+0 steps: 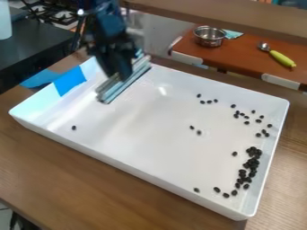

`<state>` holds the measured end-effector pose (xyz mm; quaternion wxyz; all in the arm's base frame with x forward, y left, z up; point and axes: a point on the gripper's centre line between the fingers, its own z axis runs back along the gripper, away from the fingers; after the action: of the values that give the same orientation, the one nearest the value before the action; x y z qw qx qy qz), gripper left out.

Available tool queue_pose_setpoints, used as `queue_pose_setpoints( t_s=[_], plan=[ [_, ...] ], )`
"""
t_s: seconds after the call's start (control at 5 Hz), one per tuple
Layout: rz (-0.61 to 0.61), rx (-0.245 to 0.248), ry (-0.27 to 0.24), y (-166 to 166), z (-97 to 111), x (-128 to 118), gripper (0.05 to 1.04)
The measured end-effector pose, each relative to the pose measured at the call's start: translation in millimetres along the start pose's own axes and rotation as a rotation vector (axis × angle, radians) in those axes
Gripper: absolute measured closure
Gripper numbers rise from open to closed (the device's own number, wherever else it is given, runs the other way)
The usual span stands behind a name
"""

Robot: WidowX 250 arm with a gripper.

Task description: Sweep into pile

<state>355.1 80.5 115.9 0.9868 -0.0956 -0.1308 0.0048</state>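
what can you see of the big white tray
The white, glossy, plastic-looking rectangular tray has low raised walls and rounded corners. It lies flat, open side up, on the brown wooden table. Bright blue tape sticks to its left wall. Small dark oval beans rest on its floor, mostly clustered by the right wall. Whether the pale straight-edged tool touches it is unclear.

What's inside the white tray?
Tray: dark beans, densest near the view's right wall; lone bean at left. Sweeping tool upper left, hand above it. Tray floor directly under the tool is covered, can't tell.
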Motion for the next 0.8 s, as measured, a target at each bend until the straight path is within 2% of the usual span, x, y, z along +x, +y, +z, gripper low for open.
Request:
queue_pose_setpoints(
  t_s=[0.2,0.6,0.8],
  plan=[
    [0.024,0.096,-0.025,58,-1,-2,0.758],
    [0.031,0.193,-0.004,96,-17,2,0.758],
    [0.047,0.215,0.010,99,-18,0,0.758]
  ],
)
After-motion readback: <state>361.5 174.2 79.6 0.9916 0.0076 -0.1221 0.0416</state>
